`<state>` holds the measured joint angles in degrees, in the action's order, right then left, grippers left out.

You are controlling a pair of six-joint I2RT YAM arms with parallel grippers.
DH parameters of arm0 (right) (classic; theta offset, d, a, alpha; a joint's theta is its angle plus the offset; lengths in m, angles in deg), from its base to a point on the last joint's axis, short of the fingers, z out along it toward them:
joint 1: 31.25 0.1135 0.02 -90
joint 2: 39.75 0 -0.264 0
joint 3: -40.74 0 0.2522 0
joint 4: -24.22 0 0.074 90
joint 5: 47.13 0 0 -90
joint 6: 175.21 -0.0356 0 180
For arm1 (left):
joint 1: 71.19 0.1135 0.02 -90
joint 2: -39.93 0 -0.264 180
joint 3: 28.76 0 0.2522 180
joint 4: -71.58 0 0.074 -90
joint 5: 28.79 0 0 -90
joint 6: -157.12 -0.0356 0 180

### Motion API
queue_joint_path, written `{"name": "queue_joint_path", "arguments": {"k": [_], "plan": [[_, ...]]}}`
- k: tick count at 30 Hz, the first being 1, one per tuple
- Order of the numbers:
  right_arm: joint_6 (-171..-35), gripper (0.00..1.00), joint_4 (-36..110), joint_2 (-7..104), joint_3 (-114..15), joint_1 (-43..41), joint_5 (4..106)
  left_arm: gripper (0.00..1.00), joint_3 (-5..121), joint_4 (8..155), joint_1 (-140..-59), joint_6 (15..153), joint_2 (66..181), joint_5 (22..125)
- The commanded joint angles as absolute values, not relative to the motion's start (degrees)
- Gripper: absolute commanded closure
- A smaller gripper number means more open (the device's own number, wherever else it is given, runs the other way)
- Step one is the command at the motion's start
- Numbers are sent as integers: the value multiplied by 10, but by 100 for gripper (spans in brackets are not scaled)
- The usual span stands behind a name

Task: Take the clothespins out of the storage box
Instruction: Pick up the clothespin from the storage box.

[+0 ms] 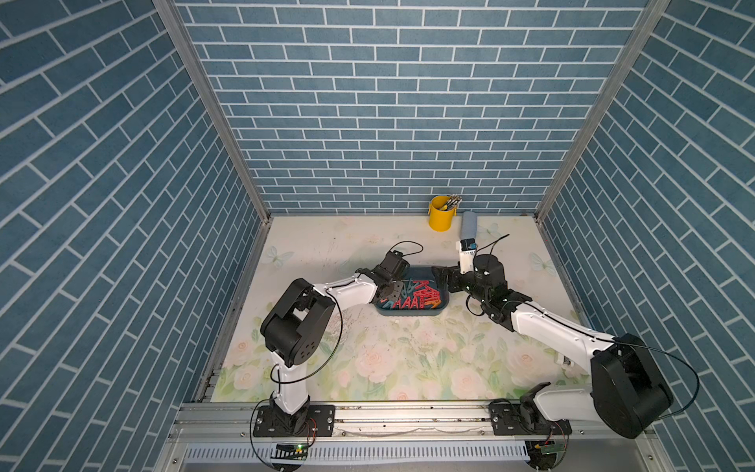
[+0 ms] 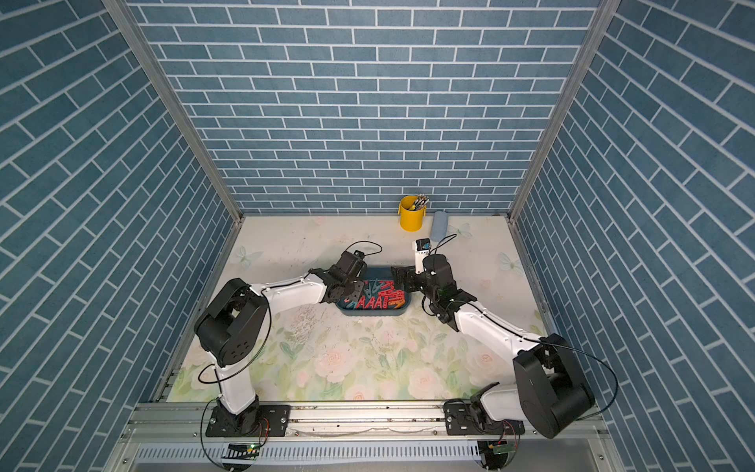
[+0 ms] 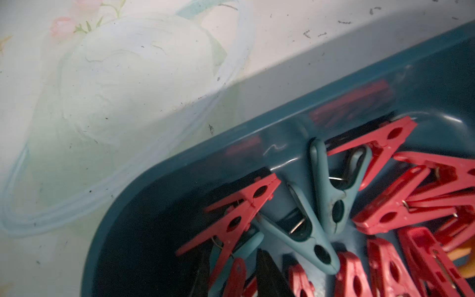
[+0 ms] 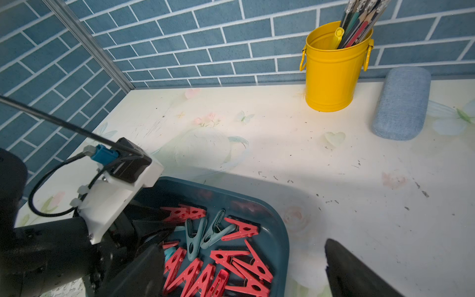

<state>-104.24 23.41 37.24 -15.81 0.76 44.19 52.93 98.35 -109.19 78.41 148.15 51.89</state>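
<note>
While the storage box [image 1: 408, 314] lies with its long axis left to right across the table [image 1: 367, 359], the clothespins [image 1: 412, 300] sit heaped inside it, with a near row of red ones side by side, noses toward the back wall. I have bare table in front of the box (yellow bucket [image 1: 440, 214] and grey-blue case [image 1: 469, 224] stand well back). My left gripper [image 1: 391, 295] is down in the box's left end, fingers [image 3: 267, 275] partly apart astride a red peg [image 3: 236, 276]; whether it grips I cannot tell. My right gripper [image 1: 443, 281] hangs wide open and empty at the right end.
</note>
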Motion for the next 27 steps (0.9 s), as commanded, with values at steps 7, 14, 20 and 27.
{"name": "queue_joint_path", "arguments": {"k": [7, 14, 20, 27], "plan": [[-1029, 1, 238, 377, -157, 12, 443, 70, 544, 992, -1089, 787, 1499, 577], [-1031, 1, 238, 372, -153, 12, 442, 76, 547, 997, -1087, 790, 1506, 554], [-1033, 1, 239, 371, -152, 11, 440, 90, 557, 1007, -1087, 794, 1497, 560], [-1041, 1, 236, 368, -153, 13, 443, 98, 546, 1012, -1087, 818, 1442, 576]]}}
